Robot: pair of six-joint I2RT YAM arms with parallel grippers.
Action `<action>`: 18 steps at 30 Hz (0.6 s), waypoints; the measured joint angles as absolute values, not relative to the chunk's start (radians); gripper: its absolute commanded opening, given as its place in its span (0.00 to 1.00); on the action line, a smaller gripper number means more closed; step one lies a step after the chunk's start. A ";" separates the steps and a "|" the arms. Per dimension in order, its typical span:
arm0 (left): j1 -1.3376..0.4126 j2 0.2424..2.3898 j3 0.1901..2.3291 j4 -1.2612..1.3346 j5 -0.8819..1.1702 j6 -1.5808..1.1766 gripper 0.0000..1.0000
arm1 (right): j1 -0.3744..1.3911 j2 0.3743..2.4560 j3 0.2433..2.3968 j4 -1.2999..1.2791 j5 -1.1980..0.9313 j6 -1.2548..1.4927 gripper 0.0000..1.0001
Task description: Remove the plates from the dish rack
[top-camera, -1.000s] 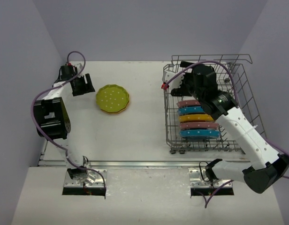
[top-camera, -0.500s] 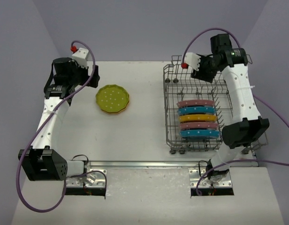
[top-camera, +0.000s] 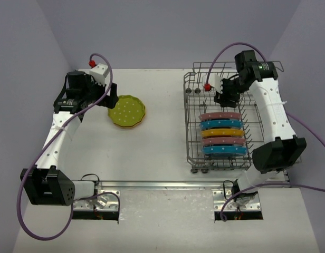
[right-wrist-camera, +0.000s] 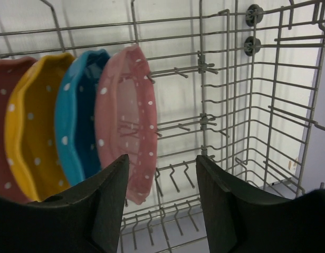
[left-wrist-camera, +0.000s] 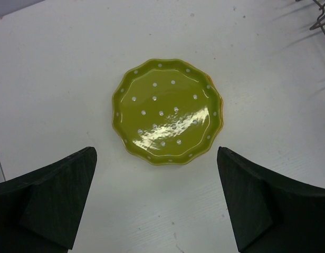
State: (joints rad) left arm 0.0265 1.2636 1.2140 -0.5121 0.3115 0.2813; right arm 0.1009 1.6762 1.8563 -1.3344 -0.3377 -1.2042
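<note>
Ctr-left, top view: green plate (top-camera: 126, 110) stacked on table (top-camera: 157, 153); 5 plates (top-camera: 221, 133) left in dish rack (top-camera: 197, 108); left gripper (left-wrist-camera: 157, 203) wide & right gripper (right-wrist-camera: 162, 203) part open, both empty.

No legible txt, labels, brands or nos. in any view. The plates (top-camera: 221, 133) show only white dots, no lettering. The dish rack (top-camera: 187, 126) is plain wire w/ no tag or mark that can be read.
</note>
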 measured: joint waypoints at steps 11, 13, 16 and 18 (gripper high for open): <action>0.020 1.264 1.214 -0.514 0.325 0.264 0.96 | 0.100 1.551 1.661 -1.358 -0.344 -1.217 0.56; 0.020 1.264 1.214 -0.514 0.327 0.261 0.96 | 0.100 1.562 1.660 -1.358 -0.341 -1.216 0.56; 0.020 1.264 1.214 -0.518 0.327 0.260 0.96 | 0.100 1.580 1.661 -1.358 -0.325 -1.215 0.56; 0.020 1.264 1.214 -0.520 0.327 0.260 0.96 | 0.100 1.591 1.657 -1.355 -0.310 -1.215 0.56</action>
State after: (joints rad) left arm 0.0200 1.2636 1.2140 -0.5198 0.3271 0.2604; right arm 0.1001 1.5906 1.6573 -1.3553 -0.3095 -1.2155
